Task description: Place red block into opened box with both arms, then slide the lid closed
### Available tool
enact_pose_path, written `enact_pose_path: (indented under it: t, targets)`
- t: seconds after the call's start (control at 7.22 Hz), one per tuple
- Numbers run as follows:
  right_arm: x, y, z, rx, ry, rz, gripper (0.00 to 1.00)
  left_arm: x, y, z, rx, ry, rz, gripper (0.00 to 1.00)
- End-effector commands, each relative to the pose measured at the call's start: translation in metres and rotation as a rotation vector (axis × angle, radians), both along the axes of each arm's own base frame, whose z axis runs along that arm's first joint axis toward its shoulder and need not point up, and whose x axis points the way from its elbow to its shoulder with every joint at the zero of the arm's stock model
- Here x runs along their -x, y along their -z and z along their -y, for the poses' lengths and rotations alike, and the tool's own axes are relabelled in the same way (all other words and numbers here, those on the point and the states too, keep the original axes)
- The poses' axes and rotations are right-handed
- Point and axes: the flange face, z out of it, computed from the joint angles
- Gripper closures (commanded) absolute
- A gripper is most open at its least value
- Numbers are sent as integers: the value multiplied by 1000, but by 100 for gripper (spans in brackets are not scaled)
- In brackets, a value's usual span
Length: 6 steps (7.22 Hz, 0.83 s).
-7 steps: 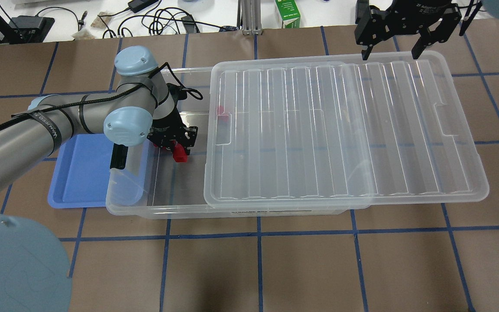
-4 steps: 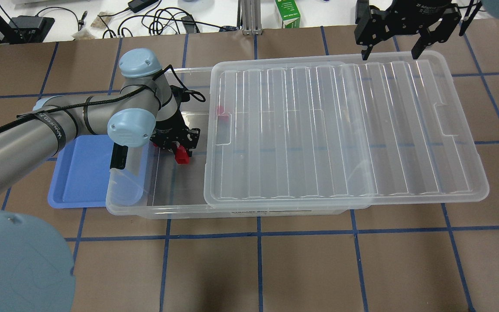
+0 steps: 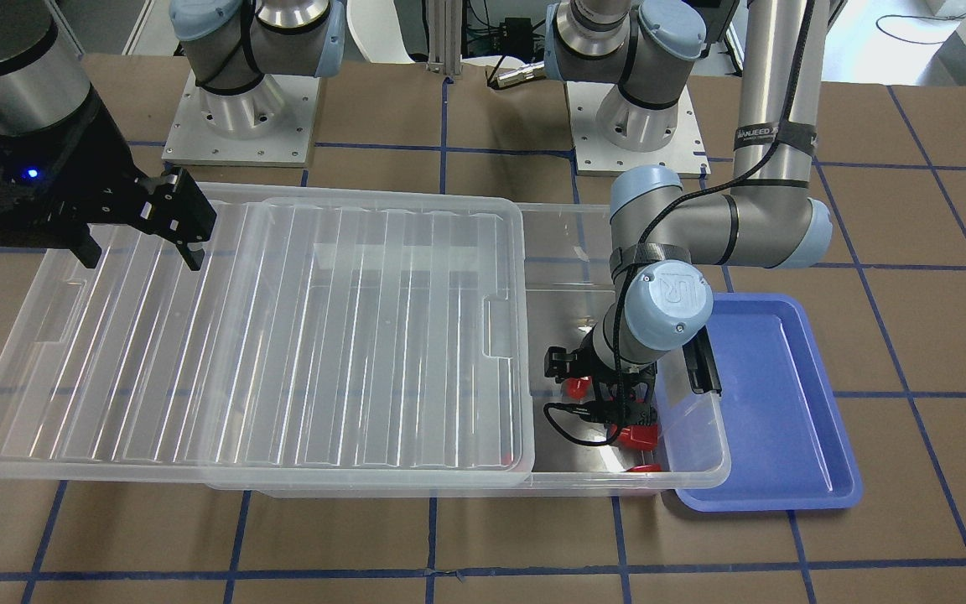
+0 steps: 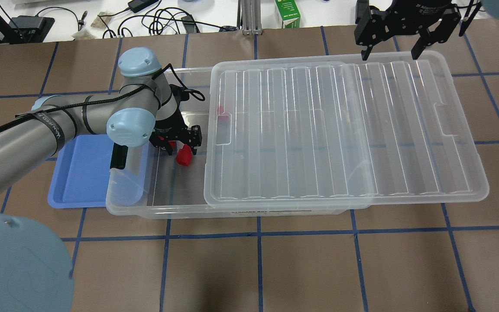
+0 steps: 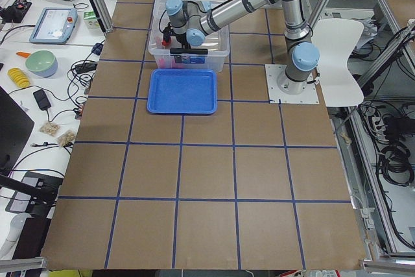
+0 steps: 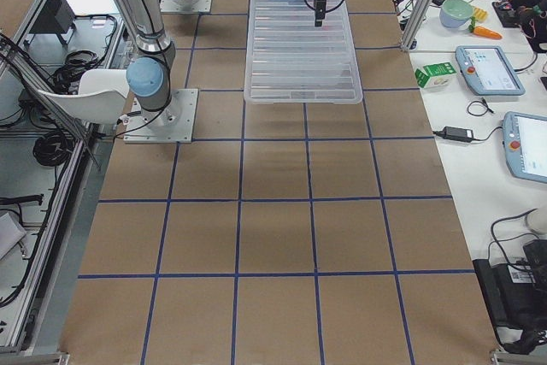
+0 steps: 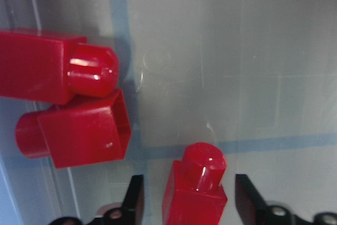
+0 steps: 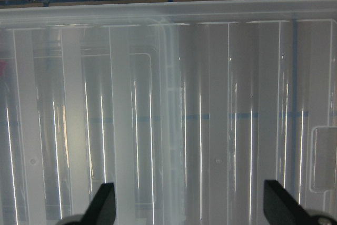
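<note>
The box is a clear bin, and the ribbed lid lies on it shifted to the right, leaving the left end uncovered. My left gripper reaches down into that uncovered end. It is open, and a red block stands between its fingers with a gap on each side. Two more red blocks lie on the box floor just beside it. My right gripper hangs open over the lid's far right edge and holds nothing. The right wrist view shows only the lid between its fingertips.
A blue tray lies against the box's left end, next to the black handle. Another red piece shows at the lid's left notch. Cables and a green carton lie beyond the table's far edge.
My left gripper has opened and let go of the red block, which now rests on the box floor. The right arm and the lid have not moved.
</note>
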Motion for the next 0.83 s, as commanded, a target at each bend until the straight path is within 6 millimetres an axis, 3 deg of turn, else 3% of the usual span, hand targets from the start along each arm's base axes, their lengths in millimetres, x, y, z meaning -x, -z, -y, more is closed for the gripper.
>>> enact_pose_path:
  t: [0.0, 0.42, 0.55, 0.69]
  targets:
    - [0, 1, 0, -4, 1, -1, 0, -2, -24, 1, 28, 4, 7, 0]
    - [0, 2, 0, -5, 2, -4, 0, -3, -76, -12, 42, 7, 7, 0]
    - [0, 3, 0, -7, -3, -4, 0, -5, -100, -18, 48, 5, 7, 0]
    - [0, 3, 0, -7, -4, -4, 0, -6, -140, -18, 41, 5, 8, 0]
